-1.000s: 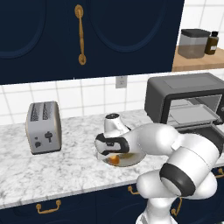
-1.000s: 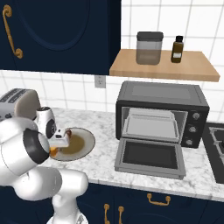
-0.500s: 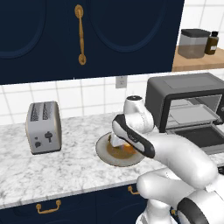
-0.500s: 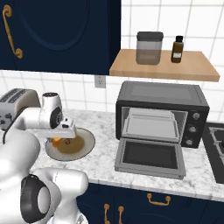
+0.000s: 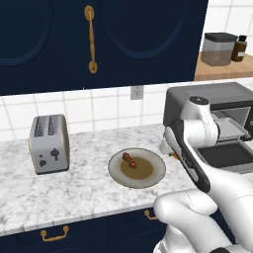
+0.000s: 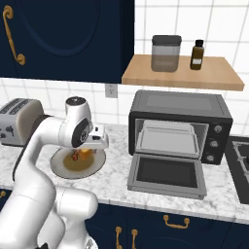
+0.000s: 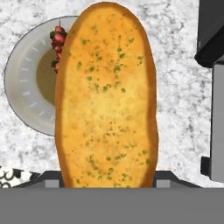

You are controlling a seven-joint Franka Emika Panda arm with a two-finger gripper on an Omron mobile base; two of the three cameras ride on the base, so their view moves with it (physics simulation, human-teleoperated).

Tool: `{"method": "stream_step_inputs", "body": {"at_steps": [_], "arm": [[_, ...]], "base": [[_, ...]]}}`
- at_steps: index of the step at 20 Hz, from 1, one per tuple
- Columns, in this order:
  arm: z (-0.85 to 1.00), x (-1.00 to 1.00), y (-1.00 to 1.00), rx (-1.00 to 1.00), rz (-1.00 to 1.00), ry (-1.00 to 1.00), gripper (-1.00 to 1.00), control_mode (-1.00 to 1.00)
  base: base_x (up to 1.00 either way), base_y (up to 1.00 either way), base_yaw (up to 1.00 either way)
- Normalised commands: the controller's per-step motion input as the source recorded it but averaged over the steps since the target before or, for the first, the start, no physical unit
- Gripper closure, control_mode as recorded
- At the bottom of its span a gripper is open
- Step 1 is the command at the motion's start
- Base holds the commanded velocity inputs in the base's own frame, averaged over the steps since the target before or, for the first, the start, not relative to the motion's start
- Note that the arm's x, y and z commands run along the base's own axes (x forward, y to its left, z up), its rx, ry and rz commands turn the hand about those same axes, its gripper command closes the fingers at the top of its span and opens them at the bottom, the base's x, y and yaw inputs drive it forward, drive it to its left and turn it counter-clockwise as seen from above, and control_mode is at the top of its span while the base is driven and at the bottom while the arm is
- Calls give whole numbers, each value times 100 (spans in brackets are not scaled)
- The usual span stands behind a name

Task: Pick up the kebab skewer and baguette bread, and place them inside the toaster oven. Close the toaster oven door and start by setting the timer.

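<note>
Hand view: the baguette bread [image 7: 106, 96] is gripped in the claw [image 6: 86, 151], long axis pointing away from it. The open toaster oven [image 6: 179, 131] lies to the right; the kebab skewer [image 5: 130, 160] is left on the plate [image 5: 155, 174].

Glossy white rounded arm [image 5: 197, 163], dark grey joint bands, grey-capped joints

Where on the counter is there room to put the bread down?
Bare marble lies between the silver toaster and the plate, and along the counter's front edge. It is tighter between the plate and the toaster oven door, where the gripper holds the baguette bread.
</note>
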Motion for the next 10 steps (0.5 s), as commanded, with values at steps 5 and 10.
{"method": "stream_step_inputs", "body": {"at_steps": [5, 10], "arm": [[25, 0, -99, 0, -1, -12, 100, -100], [19, 0, -92, 0, -1, -11, 100, -100]], "base": [[0, 0, 0], [0, 0, 0]]}}
